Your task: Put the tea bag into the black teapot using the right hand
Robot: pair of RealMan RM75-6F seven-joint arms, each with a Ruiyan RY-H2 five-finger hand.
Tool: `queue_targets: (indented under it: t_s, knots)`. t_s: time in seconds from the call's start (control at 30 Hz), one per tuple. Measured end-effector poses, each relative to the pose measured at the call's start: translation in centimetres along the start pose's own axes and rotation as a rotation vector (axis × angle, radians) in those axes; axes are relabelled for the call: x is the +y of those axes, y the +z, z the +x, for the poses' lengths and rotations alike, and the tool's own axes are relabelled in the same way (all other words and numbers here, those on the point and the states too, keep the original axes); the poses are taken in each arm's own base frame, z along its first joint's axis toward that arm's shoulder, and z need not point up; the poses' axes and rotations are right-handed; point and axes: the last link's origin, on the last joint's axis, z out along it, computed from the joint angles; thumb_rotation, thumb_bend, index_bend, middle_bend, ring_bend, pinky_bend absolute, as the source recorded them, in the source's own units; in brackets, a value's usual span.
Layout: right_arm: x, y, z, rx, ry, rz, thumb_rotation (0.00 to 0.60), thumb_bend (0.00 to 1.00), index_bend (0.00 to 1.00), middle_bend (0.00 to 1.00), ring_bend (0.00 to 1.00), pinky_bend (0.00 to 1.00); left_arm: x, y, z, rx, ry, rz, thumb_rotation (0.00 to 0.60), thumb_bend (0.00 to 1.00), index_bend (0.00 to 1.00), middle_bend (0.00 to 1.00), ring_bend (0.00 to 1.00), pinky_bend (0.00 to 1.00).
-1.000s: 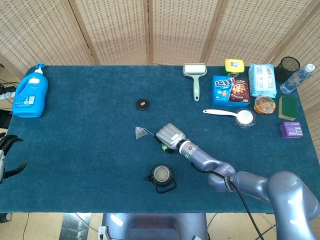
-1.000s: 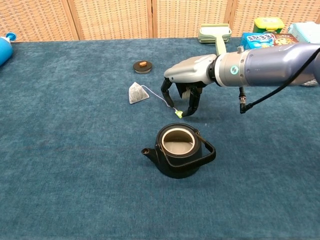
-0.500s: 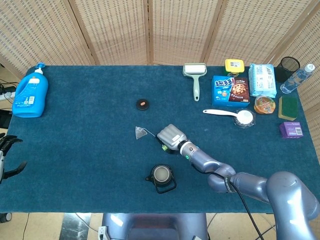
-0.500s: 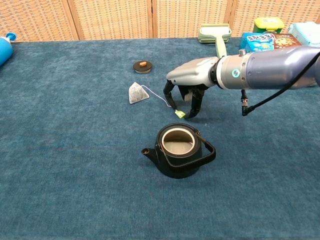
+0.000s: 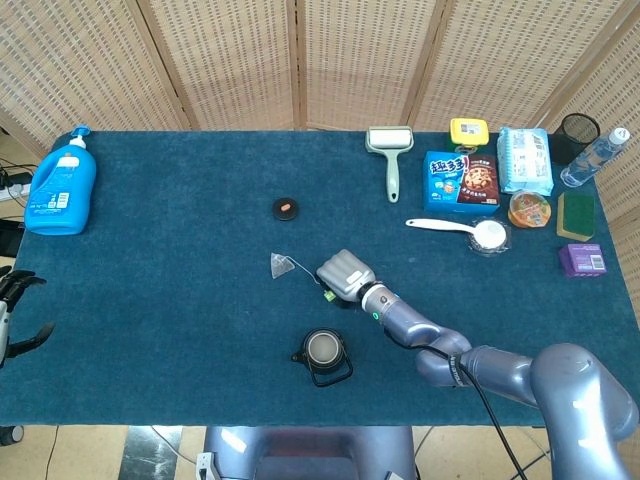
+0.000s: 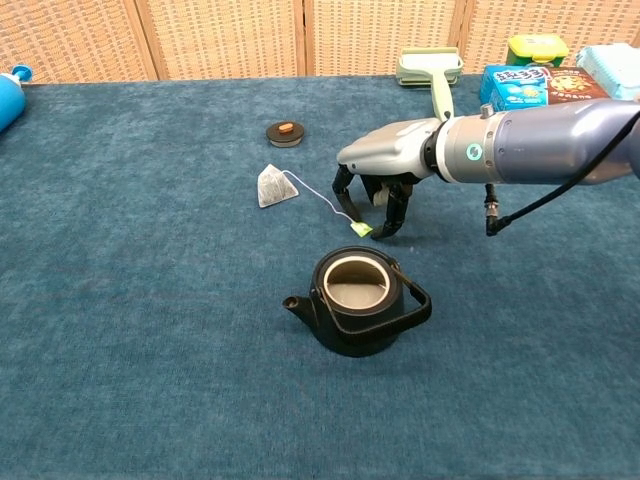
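Right hand point(image 6: 378, 185) hanging low over blue cloth, fingers point(image 6: 343, 195) curling down around small green tag point(image 6: 361, 229); appearing to touch it, real pinch not clear. Tea bag point(image 6: 272, 187) lying left of hand, string running toward fingertips. Black teapot point(image 6: 357, 298) standing open just below hand. Left hand point(image 5: 15, 310) resting far left, fingers apart, holding nothing.

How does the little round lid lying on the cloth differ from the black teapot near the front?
The lid is small and flat with a brown knob; the black teapot is bigger and taller, open-topped, with spout and handle. The lid lies farther back, the teapot near the front. Both are dark, round and untouched.
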Motion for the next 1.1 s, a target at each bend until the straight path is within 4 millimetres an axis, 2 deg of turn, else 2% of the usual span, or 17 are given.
queue_targets:
  t_s: [0.73, 1.1]
  knots:
    - [-0.7, 0.3, -0.1, -0.007, -0.012, -0.003, 0.6, 0.36, 0.49, 1.0, 1.0, 1.0, -0.4, -0.2, 0.1, 0.006, -0.003, 0.005, 0.6, 0.26, 0.3, 0.23, 0.12, 0.11]
    - [-1.3, 0.2, 0.0, -0.007, -0.011, 0.005, 0.6, 0.36, 0.56, 1.0, 1.0, 1.0, -0.7, -0.4, 0.1, 0.009, -0.009, 0.008, 0.6, 0.26, 0.3, 0.23, 0.12, 0.11]
